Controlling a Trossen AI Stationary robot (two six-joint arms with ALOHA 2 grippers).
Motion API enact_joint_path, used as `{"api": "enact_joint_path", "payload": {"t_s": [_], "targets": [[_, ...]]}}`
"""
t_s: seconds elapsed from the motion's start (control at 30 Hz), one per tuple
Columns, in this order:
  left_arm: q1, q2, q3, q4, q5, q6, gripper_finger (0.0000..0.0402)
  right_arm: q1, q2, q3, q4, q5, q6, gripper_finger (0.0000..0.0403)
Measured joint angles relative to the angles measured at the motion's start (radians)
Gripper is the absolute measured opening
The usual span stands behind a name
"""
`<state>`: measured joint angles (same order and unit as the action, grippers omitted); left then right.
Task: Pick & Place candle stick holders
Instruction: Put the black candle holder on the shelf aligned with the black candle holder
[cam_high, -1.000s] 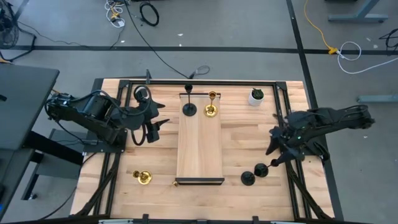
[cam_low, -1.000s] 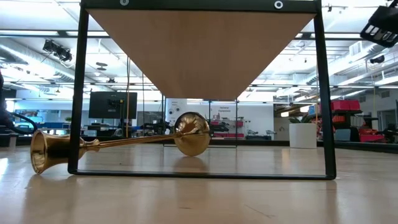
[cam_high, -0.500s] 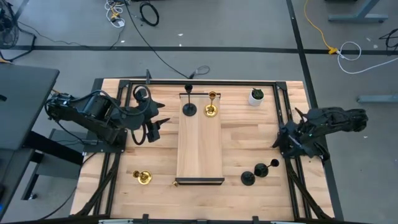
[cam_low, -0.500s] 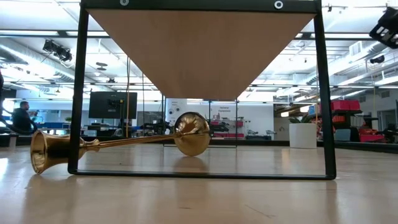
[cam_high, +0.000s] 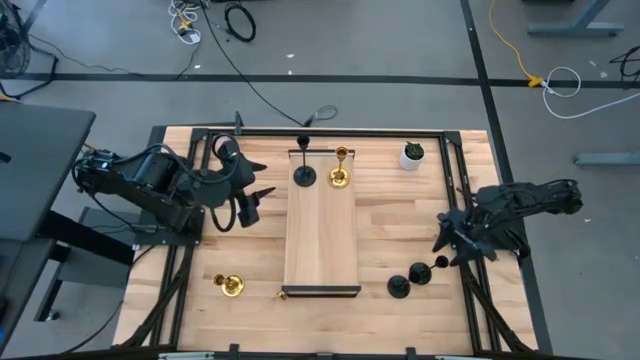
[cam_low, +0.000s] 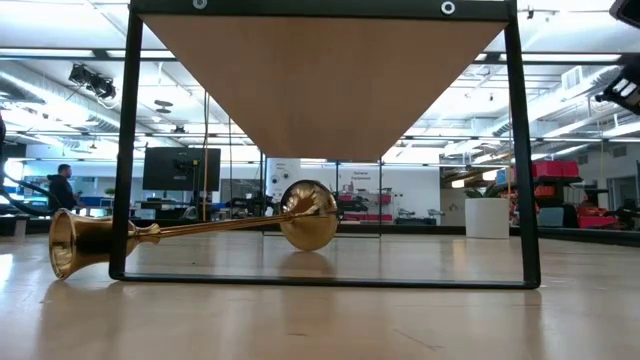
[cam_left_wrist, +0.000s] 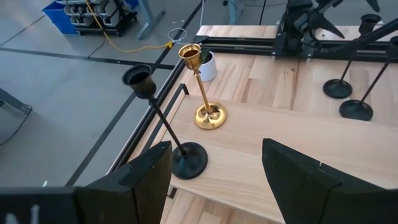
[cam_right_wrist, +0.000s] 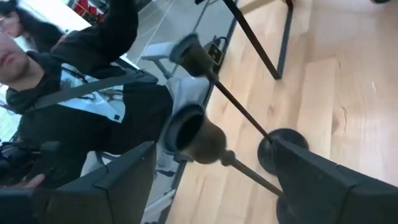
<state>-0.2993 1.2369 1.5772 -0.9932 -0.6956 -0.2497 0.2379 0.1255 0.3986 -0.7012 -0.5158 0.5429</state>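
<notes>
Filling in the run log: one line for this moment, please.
left gripper: open, empty, waiting beside shelf | right gripper: open, above two black holders | on shelf: black holder, gold holder

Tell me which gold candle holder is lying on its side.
The gold holder at the front end of the raised wooden board lies flat on the table. The other two gold ones stand upright: one on the board, one front-left.

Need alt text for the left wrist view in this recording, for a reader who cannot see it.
A black candle stick holder and a gold candle stick holder stand upright side by side on a raised wooden board, seen past the open left gripper, which holds nothing. Beyond them are a small white plant pot and two more black holders on the table.
</notes>
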Motion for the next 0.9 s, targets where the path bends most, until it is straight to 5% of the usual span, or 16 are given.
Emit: {"api": "enact_joint_path", "payload": {"t_s": [0.9], "targets": [[0.0, 0.0, 0.0, 0.002, 0.0, 0.001, 0.0248, 0.0, 0.001, -0.137, 0.039, -0.016, 0.081, 0.0316]]}}
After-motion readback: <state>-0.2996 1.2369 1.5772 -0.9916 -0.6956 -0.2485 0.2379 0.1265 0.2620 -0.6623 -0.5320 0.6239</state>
